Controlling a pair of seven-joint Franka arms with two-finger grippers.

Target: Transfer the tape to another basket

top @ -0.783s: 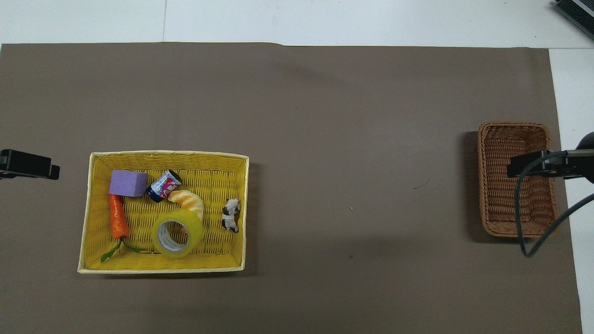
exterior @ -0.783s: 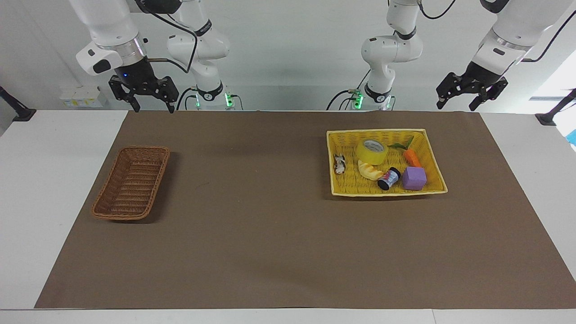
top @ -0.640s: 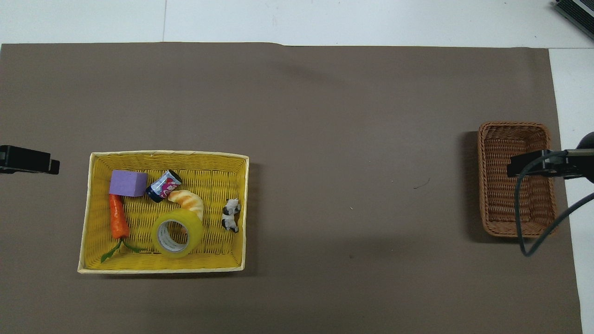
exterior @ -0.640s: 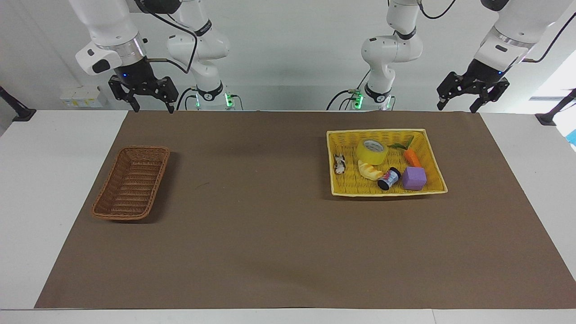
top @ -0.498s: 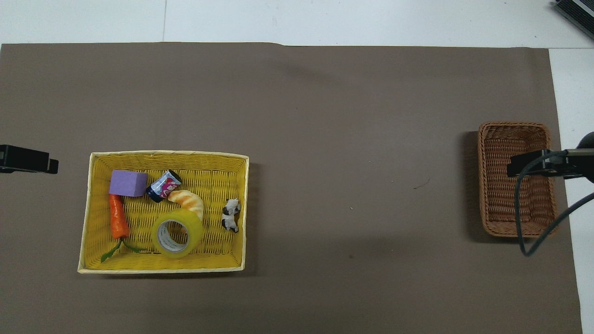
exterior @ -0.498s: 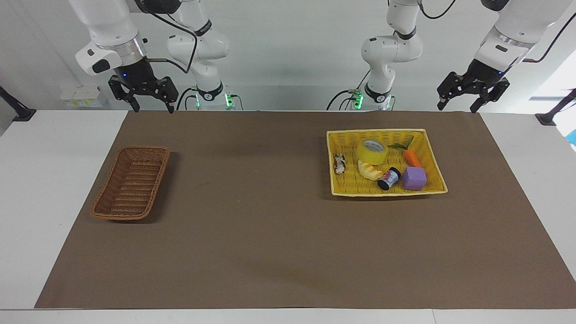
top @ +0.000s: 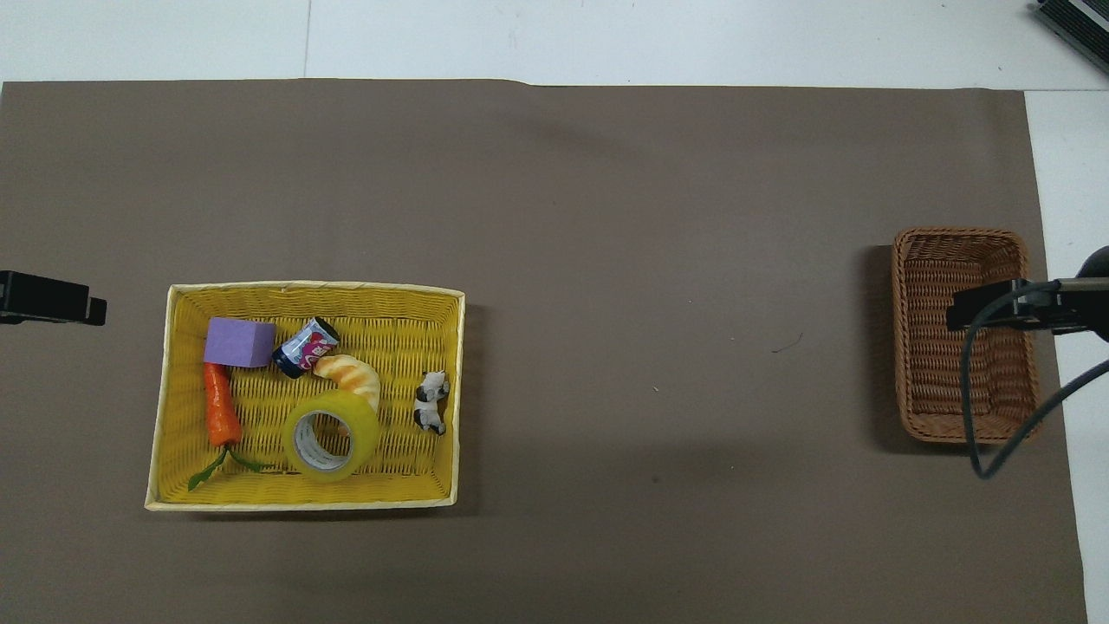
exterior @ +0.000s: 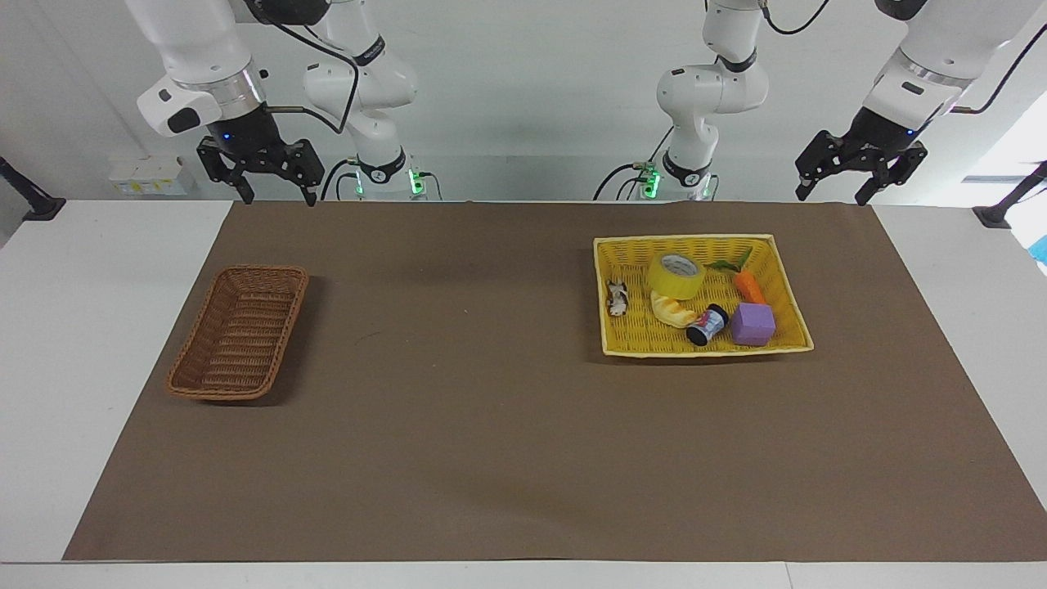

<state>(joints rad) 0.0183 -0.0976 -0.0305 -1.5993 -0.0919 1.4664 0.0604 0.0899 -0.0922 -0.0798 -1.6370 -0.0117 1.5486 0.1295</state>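
Observation:
The tape (exterior: 676, 275), a yellow roll with a white core, lies flat in the yellow basket (exterior: 683, 239), at the side nearest the robots; it also shows in the overhead view (top: 330, 436). The brown wicker basket (exterior: 260, 270) stands empty toward the right arm's end of the mat, also in the overhead view (top: 957, 232). My left gripper (exterior: 829, 196) is open and empty, up in the air at the mat's edge by the left arm's end, apart from the yellow basket. My right gripper (exterior: 279, 199) is open and empty, raised high; from overhead its finger (top: 988, 308) covers the brown basket.
The yellow basket (top: 312, 286) also holds a purple cube (exterior: 752, 324), a toy carrot (exterior: 748, 286), a small can (exterior: 707, 325), a pale croissant toy (exterior: 672, 311) touching the tape, and a black-and-white cow figure (exterior: 617, 298). A brown mat (exterior: 491, 409) covers the table.
My left gripper has drifted slightly toward the left arm's end of the table. The right gripper and all objects have stayed still.

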